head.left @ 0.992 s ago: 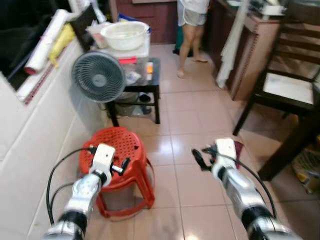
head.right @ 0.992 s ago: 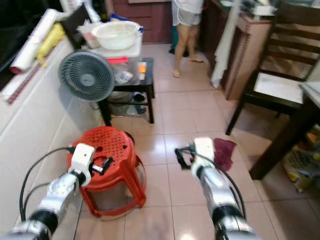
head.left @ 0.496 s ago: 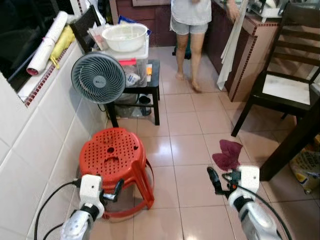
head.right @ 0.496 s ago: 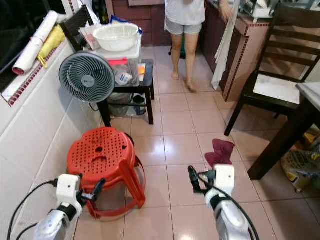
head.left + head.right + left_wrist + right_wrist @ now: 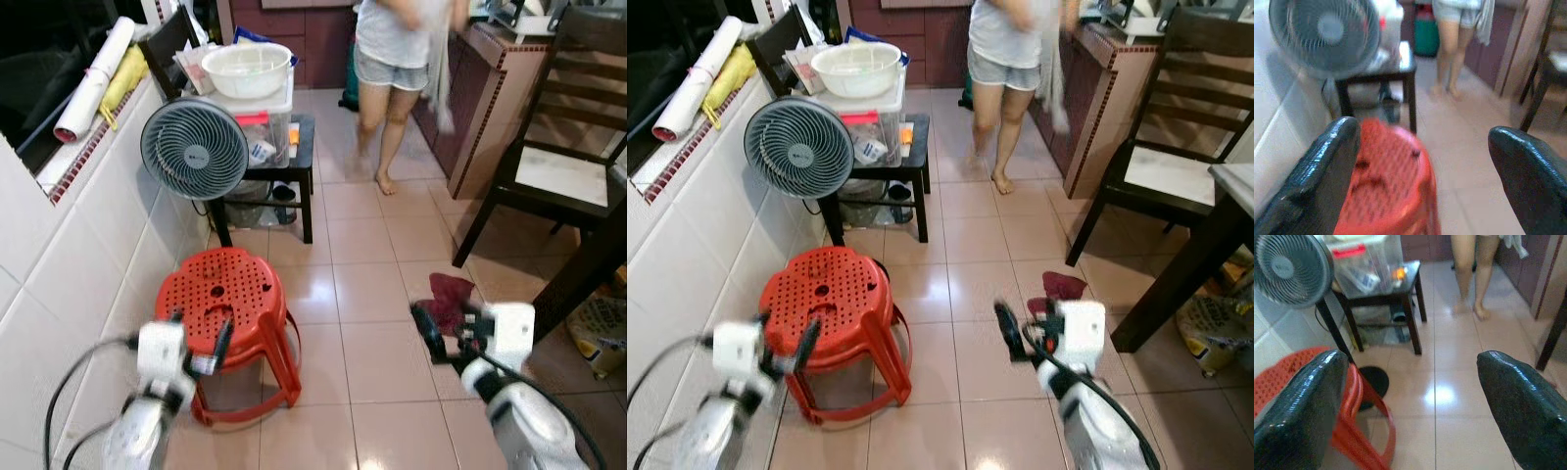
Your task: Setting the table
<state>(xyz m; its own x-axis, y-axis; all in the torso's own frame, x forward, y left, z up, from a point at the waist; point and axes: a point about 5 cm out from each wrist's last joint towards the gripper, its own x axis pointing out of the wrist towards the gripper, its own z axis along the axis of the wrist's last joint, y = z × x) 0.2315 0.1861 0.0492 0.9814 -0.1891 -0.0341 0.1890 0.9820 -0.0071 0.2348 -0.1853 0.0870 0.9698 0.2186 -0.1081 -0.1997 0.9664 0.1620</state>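
Head views, floor: a red perforated plastic stool (image 5: 231, 311) is seen on glossy pale pink floor tiles (image 5: 372, 352), close to the white tiled wall (image 5: 59, 284) at left.
Head views, far left: a grey round electric fan (image 5: 194, 150) is set before a low black side table (image 5: 294, 166), on which a white plastic basin (image 5: 246, 70) is stacked over a clear lidded box.
Head views, far centre: a person in grey shorts (image 5: 397, 73) is pictured standing barefoot by a dark cabinet.
Head views, right: a dark wooden chair (image 5: 558, 166) and the edge of a dark dining table (image 5: 1234, 196), the piece to be set, are placed at right; a maroon cloth (image 5: 451, 294) is left on the tiles near the table leg.
Head views, arms: the left gripper (image 5: 217, 348) is held blurred over the stool's near edge, the right gripper (image 5: 428, 328) just beside the cloth.
Left wrist view: the left gripper's fingers (image 5: 1317, 176) are spread wide, nothing gripped, the stool framed between them.
Right wrist view: the right gripper's fingers (image 5: 1300, 421) are likewise parted wide and empty above the tiles.
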